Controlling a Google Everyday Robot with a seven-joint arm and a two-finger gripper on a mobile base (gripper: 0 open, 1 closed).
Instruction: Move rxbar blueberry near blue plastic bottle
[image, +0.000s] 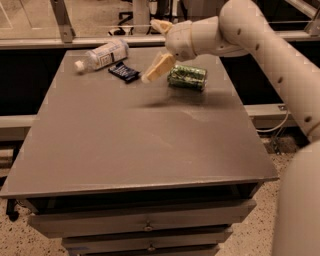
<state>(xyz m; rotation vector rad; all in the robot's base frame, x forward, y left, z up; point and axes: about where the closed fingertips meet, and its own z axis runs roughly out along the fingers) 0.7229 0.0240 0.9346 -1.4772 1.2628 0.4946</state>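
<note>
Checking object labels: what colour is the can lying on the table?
Green, clearest in the camera view; the gripper hangs just left of the can.

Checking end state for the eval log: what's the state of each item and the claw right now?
rxbar blueberry: lying flat, not held, close by the bottle.
blue plastic bottle: on its side, cap on.
green can: on its side.
claw: open, empty, raised between bar and can.
</note>
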